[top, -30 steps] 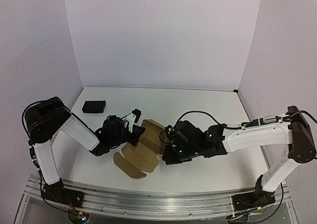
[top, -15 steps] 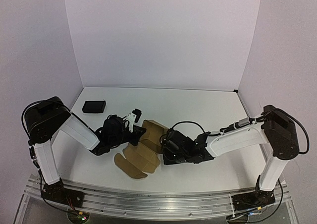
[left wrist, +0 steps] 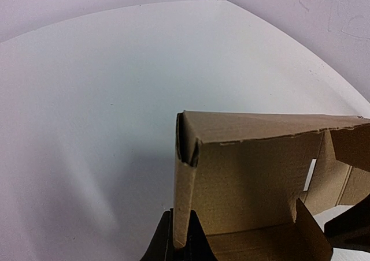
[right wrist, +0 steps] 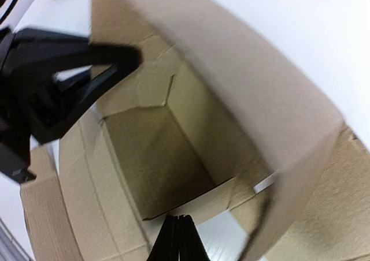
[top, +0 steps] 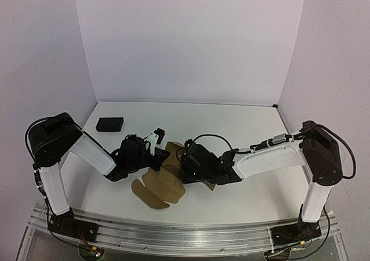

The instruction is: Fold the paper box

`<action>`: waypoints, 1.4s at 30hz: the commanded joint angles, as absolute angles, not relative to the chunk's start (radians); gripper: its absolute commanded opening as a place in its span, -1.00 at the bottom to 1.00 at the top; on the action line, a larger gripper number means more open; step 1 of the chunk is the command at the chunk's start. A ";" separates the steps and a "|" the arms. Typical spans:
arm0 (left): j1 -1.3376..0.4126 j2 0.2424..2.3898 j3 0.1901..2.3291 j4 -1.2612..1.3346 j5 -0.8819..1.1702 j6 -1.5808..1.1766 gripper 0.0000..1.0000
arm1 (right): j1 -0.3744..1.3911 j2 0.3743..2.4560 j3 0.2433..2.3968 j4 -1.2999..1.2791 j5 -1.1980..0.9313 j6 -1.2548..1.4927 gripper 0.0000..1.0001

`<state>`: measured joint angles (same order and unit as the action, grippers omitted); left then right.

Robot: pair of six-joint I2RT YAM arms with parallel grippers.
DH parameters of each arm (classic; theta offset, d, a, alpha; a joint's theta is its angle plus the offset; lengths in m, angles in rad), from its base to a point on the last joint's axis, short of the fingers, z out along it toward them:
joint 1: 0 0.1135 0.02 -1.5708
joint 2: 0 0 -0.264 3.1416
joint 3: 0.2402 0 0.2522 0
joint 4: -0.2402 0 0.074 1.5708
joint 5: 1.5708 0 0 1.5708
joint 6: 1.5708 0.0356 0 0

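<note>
Lying nearest the arm bases: the flat, rounded flaps of the paper box [top: 155, 187], spread on the white table [top: 243, 128].
Box as a whole: brown cardboard, partly folded. It sits between the two grippers, its near part flat and its far part raised into walls around an open hollow.
Left of the box: the left gripper [top: 162, 152] comes in low at the box's left side. Its fingers [left wrist: 162, 250] pinch the lower edge of one upright wall, with the cardboard between them.
Pinched wall: it stands upright in the left wrist view, its top corner creased over. A narrow slot shows in the panel to its right.
Right of the box: the right gripper [top: 184, 167] reaches in low from the box's right side. Its fingers [right wrist: 173, 243] are pressed together with nothing between them and point into the hollow, just above a low wall. Whether the tips touch the cardboard cannot be told.
Hollow: in the right wrist view it has a flat floor, creased walls on three sides and a blurred flap across the upper right.
Beyond and left of the box: a small black block [top: 110, 123] lies flat on the table, well apart from the cardboard.
Farthest back: a pale wall [top: 191, 41] rises behind the table.
</note>
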<state>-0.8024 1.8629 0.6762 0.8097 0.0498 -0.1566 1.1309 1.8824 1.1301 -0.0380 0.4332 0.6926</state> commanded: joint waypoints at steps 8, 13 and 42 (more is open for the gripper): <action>-0.799 1.832 0.681 0.803 0.018 -0.137 -1.00 | 1.061 1.554 1.186 -0.219 0.009 0.463 -0.26; -0.799 1.833 0.687 0.812 0.030 -0.141 -1.00 | 0.904 1.389 1.111 -0.377 0.086 0.563 -0.10; -0.799 1.801 0.713 0.787 0.067 -0.167 -1.00 | 0.822 1.635 0.706 0.334 -0.253 0.688 -0.08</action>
